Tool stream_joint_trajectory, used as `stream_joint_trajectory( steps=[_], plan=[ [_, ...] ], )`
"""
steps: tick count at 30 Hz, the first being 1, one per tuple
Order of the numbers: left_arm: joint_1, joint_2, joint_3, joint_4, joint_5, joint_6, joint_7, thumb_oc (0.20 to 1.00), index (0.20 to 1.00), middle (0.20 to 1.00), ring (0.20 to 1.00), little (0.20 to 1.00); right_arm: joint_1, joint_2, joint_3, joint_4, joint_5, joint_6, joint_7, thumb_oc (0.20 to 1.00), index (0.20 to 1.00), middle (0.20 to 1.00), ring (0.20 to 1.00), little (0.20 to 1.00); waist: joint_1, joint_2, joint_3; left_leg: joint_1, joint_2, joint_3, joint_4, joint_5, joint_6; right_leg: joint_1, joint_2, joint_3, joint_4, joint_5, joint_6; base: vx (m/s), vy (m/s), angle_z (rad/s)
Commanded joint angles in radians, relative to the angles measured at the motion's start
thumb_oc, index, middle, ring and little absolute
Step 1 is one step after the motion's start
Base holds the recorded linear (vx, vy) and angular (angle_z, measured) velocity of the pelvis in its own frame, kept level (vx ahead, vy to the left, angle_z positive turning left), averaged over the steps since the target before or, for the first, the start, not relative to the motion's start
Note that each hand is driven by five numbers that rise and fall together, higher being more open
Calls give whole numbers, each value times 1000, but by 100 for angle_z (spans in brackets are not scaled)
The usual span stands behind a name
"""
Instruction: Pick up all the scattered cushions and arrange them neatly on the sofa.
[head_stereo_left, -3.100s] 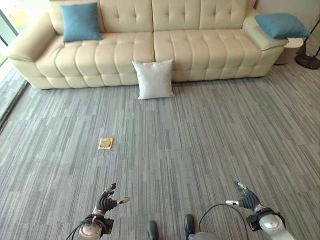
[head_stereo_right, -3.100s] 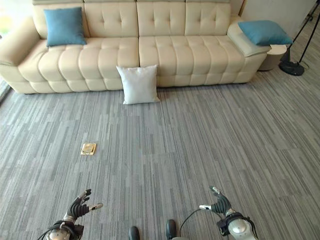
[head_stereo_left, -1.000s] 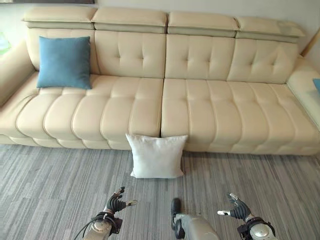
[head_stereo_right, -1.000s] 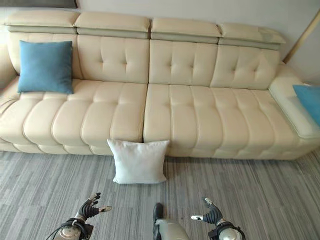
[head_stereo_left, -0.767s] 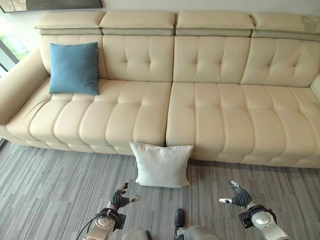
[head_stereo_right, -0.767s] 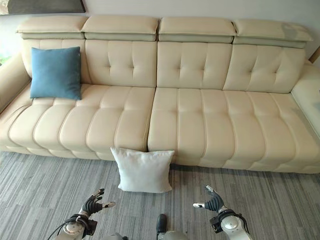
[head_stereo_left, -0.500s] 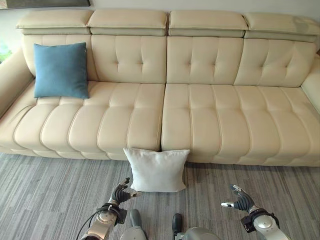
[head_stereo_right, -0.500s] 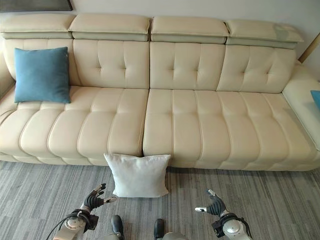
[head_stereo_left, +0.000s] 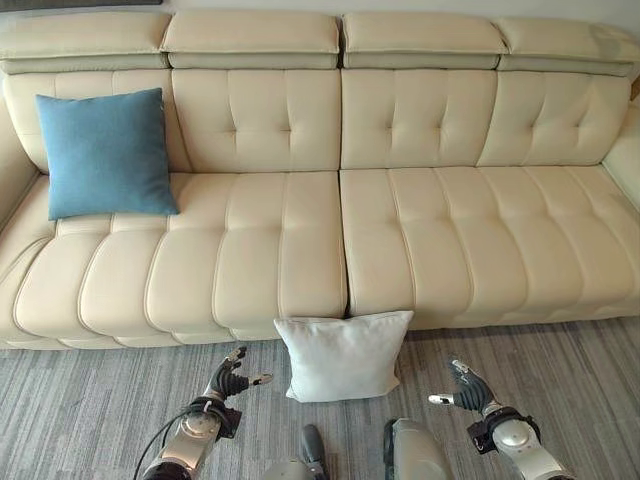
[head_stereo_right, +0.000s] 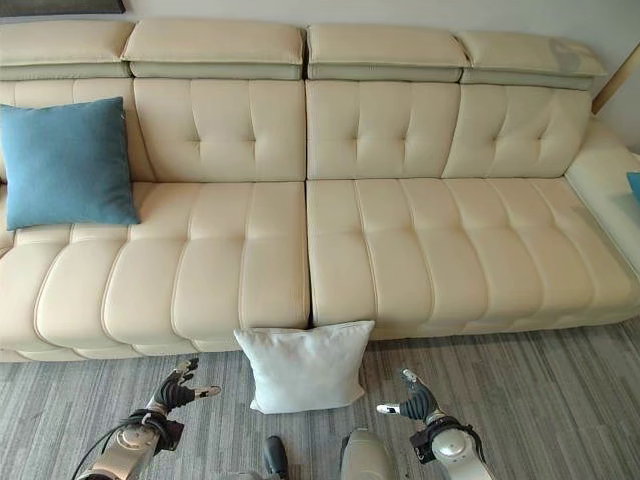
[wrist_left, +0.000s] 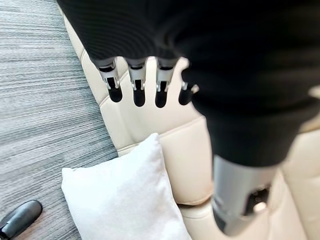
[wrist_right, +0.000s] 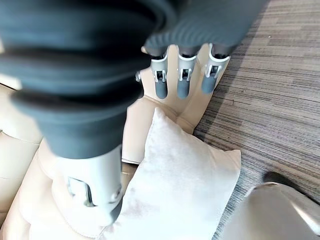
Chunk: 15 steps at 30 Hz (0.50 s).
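Two cushions show clearly, and a sliver of a third: one white cushion (head_stereo_left: 344, 356) stands on the floor, leaning against the front of the sofa (head_stereo_left: 400, 240) about where its two seat sections meet; one blue cushion (head_stereo_left: 104, 152) sits upright on the seat at the robot's far left, propped against the backrest; and the right eye view catches a thin blue edge (head_stereo_right: 634, 186) on the sofa's right arm, too little of it to tell more. The sofa is one long cream piece, smooth and leather-like, with button-tufted back panels, four padded headrests along the top and seats stitched into plump vertical channels. The white cushion is square with pointed corners and a soft, matte fabric face; the blue one is square too, with a slightly coarser weave. The floor is grey carpet (head_stereo_left: 80, 410) with fine streaks. The left hand (head_stereo_left: 229, 379) hangs low over the carpet just left of the white cushion, apart from it, fingers loosely extended and holding nothing. The right hand (head_stereo_left: 462, 388) hangs just right of the cushion, likewise relaxed and empty, thumb out to the side. The left wrist view looks past straight dark-tipped fingers (wrist_left: 138, 86) to the cushion's corner against the sofa base; the right wrist view shows the same cushion (wrist_right: 185, 185) from its other side.
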Motion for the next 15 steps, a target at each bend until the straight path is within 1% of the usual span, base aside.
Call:
stream_joint_trajectory(
  steps=[1,3,6,9,10,12,13,14,15],
  plan=[
    [3,14,17,-23,-1,-33,18,1000,1000,1000,1000,1000,-29,-42,23,-31,-18,-16,-16,1000,1000,1000,1000,1000,0,-10,-14,-39,23,-31,193,-132,-85,99,24,-11,-86,69,10,68,-77,30],
    [5,20,28,-26,-4,-35,21,1000,1000,1000,1000,1000,-29,-49,31,-32,-29,-14,-16,1000,1000,1000,1000,1000,7,-19,-11,-47,20,-38,211,-128,-91,111,26,-18,-101,75,6,81,-121,36],
    [-8,34,45,-18,-11,-37,29,1000,1000,1000,1000,1000,-44,-65,50,-40,-45,-17,-20,1000,1000,1000,1000,1000,21,-27,-11,-71,28,-40,219,-131,-100,119,36,-31,-134,56,-5,27,-137,14],
    [-56,54,57,0,-31,-42,54,1000,1000,1000,1000,1000,-84,-70,64,-14,-36,-18,-33,1000,1000,1000,1000,1000,33,-33,10,-136,42,-46,250,-129,-108,82,36,-45,-128,43,-16,-117,-136,15],
    [-107,68,56,20,-55,-53,78,1000,1000,1000,1000,1000,-127,-64,68,31,-11,-21,-50,1000,1000,1000,1000,1000,39,-35,42,-205,51,-53,295,-131,-111,28,33,-48,-97,33,-23,-293,-165,30],
    [-210,89,61,79,-130,-81,125,1000,1000,1000,1000,1000,-232,-54,58,119,86,-30,-81,1000,1000,1000,1000,1000,42,-34,85,-386,74,-55,397,-131,-115,-134,24,-44,-22,22,-36,-322,-151,22],
    [-264,104,65,108,-171,-93,142,1000,1000,1000,1000,1000,-298,-55,58,152,137,-38,-101,1000,1000,1000,1000,1000,39,-30,103,-464,83,-57,452,-159,-121,-212,25,-29,34,-13,-35,-273,-79,8],
    [-311,120,72,138,-208,-104,152,1000,1000,1000,1000,1000,-373,-57,60,193,176,-46,-121,1000,1000,1000,1000,1000,34,-26,116,-568,96,-52,512,-169,-116,-319,25,-20,88,-25,-39,-224,-33,-18],
    [-340,131,70,153,-223,-107,157,1000,1000,1000,1000,1000,-409,-60,62,206,196,-50,-131,1000,1000,1000,1000,1000,30,-25,125,-629,106,-48,553,-175,-114,-381,23,-10,125,-30,-43,-258,-9,-30]
  ],
)
